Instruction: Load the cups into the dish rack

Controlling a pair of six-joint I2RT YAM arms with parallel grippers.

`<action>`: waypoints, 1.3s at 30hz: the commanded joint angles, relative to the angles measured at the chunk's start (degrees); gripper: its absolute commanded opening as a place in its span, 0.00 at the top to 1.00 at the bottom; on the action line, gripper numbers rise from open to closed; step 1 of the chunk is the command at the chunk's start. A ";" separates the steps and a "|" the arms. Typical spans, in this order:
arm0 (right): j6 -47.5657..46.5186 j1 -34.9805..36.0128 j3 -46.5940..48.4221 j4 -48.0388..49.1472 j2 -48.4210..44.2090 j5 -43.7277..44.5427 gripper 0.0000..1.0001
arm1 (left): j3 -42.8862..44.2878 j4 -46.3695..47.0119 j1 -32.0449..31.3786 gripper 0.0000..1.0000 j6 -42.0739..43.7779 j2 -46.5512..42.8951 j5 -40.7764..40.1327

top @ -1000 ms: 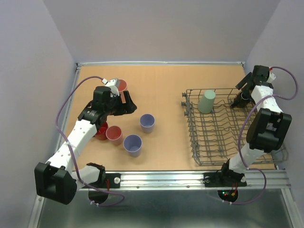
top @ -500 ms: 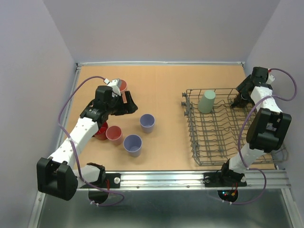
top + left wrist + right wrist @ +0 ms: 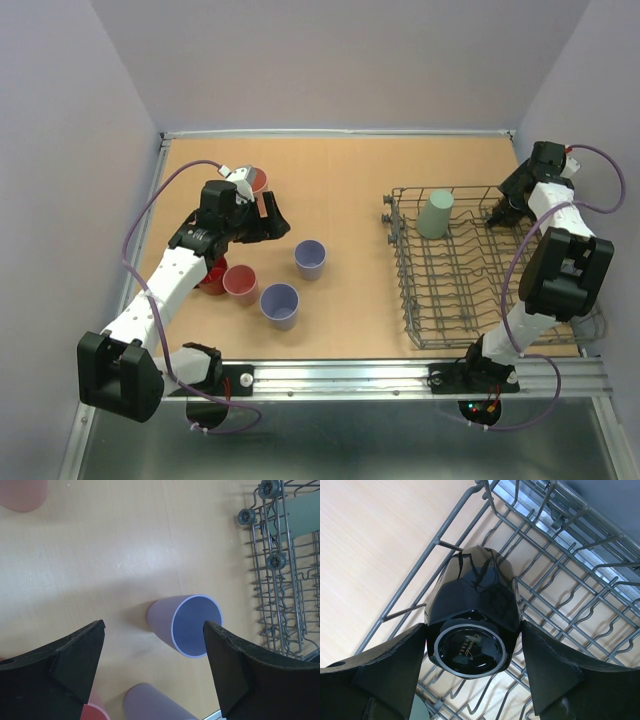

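Left gripper [image 3: 154, 625]: jaws apart over a lavender cup [image 3: 189, 626]. Right gripper [image 3: 472, 625]: jaws apart around the dark mug [image 3: 475, 587] inside the dish rack [image 3: 465, 285]

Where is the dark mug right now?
In the right wrist view, the dark mug sits base-up inside the dish rack, near its far right corner, between the fingers of the right end effector.

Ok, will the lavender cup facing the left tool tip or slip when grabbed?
The lavender cup stands upright on a base narrower than its mouth, so a high push could tip it. Its smooth tapered wall may slip in a pinch. Looks thin, probably light.
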 commanded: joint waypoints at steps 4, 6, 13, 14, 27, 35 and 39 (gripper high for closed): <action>0.26 -0.75 -1.08 0.78 -4.73 -0.69 0.94 | 0.71 2.04 -0.06 0.10 0.02 -1.75 0.89; 0.44 -0.66 -1.34 0.25 -6.05 -0.69 0.99 | 0.53 2.21 -0.06 0.10 0.01 -2.01 1.06; 1.76 -0.66 -0.99 -2.65 -8.08 -1.40 1.00 | 0.26 2.48 -0.06 0.10 -0.34 -2.19 1.06; 1.76 -0.66 -0.64 -2.91 -8.17 -1.40 1.00 | 0.18 2.57 -0.06 0.11 -0.34 -2.36 1.06; 1.93 -0.66 2.43 -5.29 -4.22 -1.22 1.00 | -0.09 3.01 -0.06 0.11 -0.51 -2.19 0.71; 2.11 -0.75 4.98 -5.29 -0.79 0.18 1.00 | 0.53 3.27 -0.06 0.11 -0.69 -1.14 1.06; 3.16 -0.75 5.51 -5.29 0.18 -0.08 0.77 | 0.88 3.45 -0.06 0.11 -0.69 -0.61 1.33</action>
